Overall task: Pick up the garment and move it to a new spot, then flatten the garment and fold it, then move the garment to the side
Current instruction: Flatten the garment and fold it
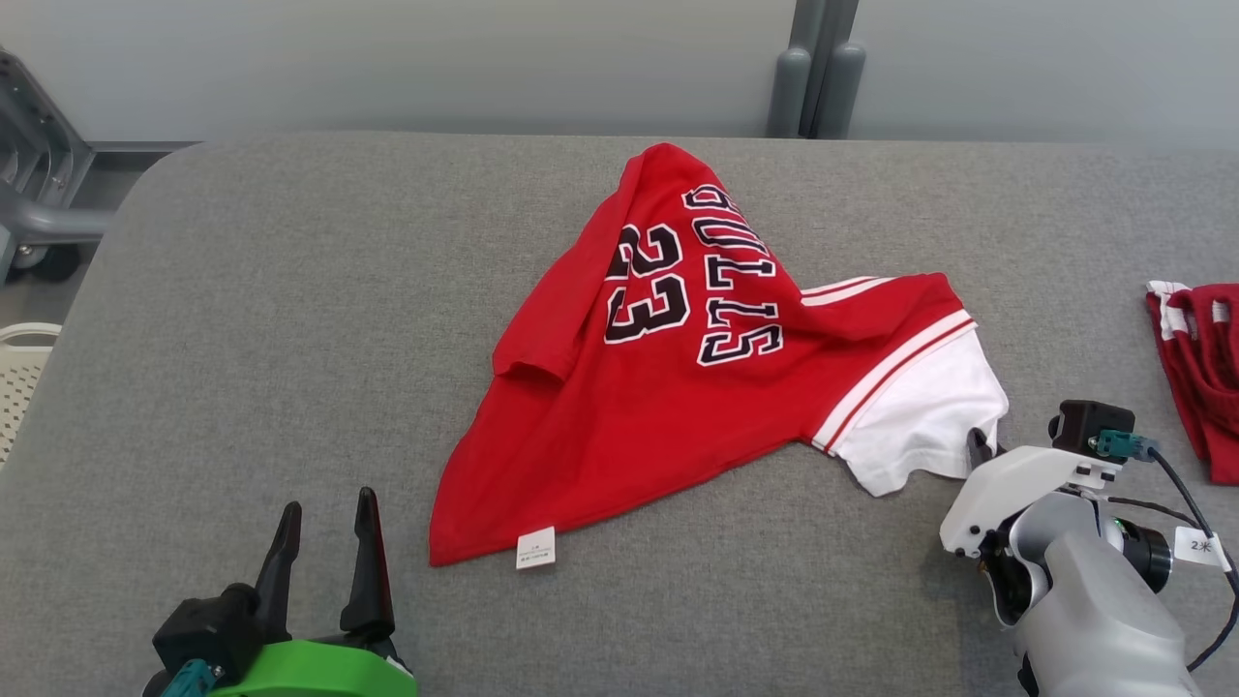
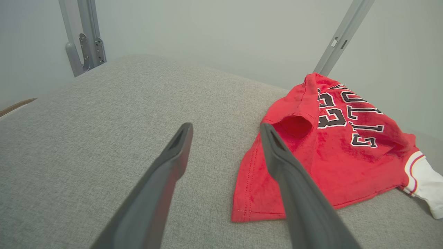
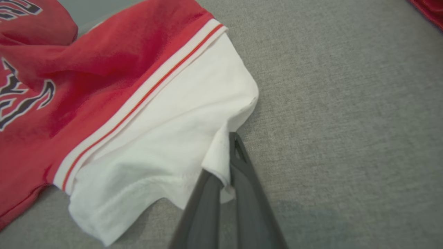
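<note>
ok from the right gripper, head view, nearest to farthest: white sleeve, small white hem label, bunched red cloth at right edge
1. white sleeve, pinched in the right gripper
2. bunched red cloth, to its right
3. small white hem label, far to its left

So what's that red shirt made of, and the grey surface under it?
The red shirt looks like soft, matte knit cotton or a blend: it creases limply, and the hem shows stitching. The grey surface seems a coarse woven upholstery fabric, flecked and matte, probably padded given its rounded corner.
</note>
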### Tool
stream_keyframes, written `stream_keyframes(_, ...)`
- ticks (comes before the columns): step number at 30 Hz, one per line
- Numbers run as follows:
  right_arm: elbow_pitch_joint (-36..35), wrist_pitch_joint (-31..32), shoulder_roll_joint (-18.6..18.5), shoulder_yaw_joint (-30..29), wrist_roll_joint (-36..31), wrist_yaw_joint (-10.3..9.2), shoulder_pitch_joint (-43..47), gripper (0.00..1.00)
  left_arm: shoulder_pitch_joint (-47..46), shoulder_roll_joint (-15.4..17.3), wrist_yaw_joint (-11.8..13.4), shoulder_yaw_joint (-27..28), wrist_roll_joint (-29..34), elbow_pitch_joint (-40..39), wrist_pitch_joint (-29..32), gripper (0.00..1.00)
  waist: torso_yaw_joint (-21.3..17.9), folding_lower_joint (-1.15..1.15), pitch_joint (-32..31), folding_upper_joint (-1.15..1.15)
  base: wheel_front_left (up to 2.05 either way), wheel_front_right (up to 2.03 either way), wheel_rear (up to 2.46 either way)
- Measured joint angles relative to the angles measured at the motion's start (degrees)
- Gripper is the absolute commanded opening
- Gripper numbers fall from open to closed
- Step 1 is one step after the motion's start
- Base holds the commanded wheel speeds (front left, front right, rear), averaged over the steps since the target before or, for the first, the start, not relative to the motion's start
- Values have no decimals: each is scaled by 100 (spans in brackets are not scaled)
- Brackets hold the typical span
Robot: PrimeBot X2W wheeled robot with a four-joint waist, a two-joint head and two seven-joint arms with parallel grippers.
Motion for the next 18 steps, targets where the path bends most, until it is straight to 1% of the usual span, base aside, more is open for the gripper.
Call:
stream_keyframes(5,21,-243,0,-64,-5,0,-60,0,-1,-1,4,-24,-40,21,0,100,-45,0,-41,0,0,0,0)
stream_keyframes(9,-145,-377,-1,-102,133,0,-54,0,1,-12,-8,-83,-85,52,56,100,-93,0,-90,0,0,0,0)
stream_keyframes(14,-742,-412,1,-118,431,0,314,0,29,-33,-59,-136,-154,111,103,100,-203,0,-148,0,0,0,0)
stream_keyframes(18,-1305,-253,0,-66,575,0,712,0,67,-42,-104,-160,-233,159,143,100,-297,0,-182,0,0,0,0)
